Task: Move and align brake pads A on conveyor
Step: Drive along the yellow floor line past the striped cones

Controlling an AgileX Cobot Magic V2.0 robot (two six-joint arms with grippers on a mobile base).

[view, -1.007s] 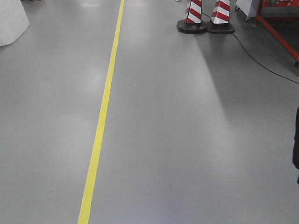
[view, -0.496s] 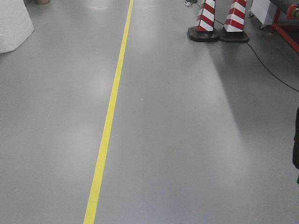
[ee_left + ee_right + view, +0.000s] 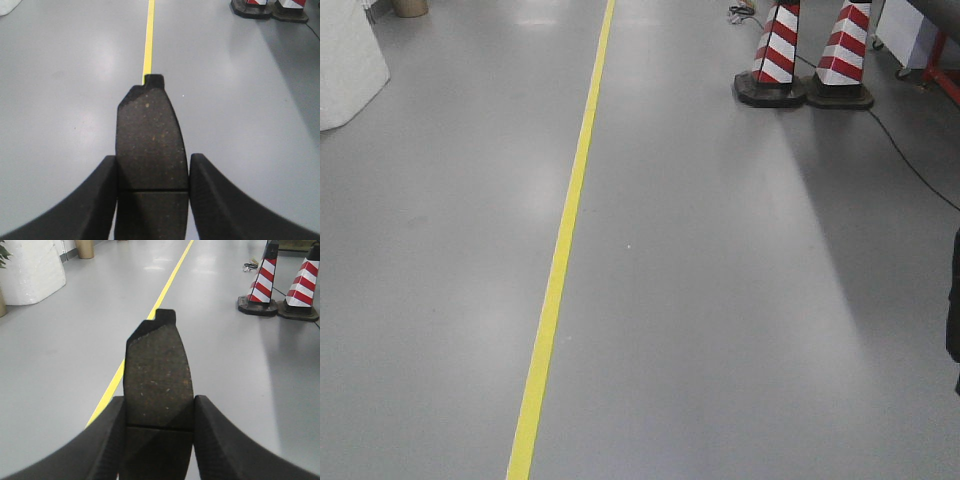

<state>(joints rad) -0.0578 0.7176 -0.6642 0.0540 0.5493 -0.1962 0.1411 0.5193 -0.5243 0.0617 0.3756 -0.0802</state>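
In the left wrist view a dark-grey brake pad with a thin groove across it sticks out forward, and my left gripper is shut on its two long edges. My right gripper is shut the same way on a second brake pad, whose notched end points ahead. Both pads hang over bare grey floor. The conveyor is only partly in view, at the top right of the front view. Neither gripper shows in the front view.
A yellow floor line runs ahead, left of centre. Two red-and-white cones stand at the far right, with a black cable trailing from them. A white block sits far left. A red frame leg is at the right edge.
In the front view the cones and the yellow line have slid down and to the right. The floor view has advanced towards the cones.
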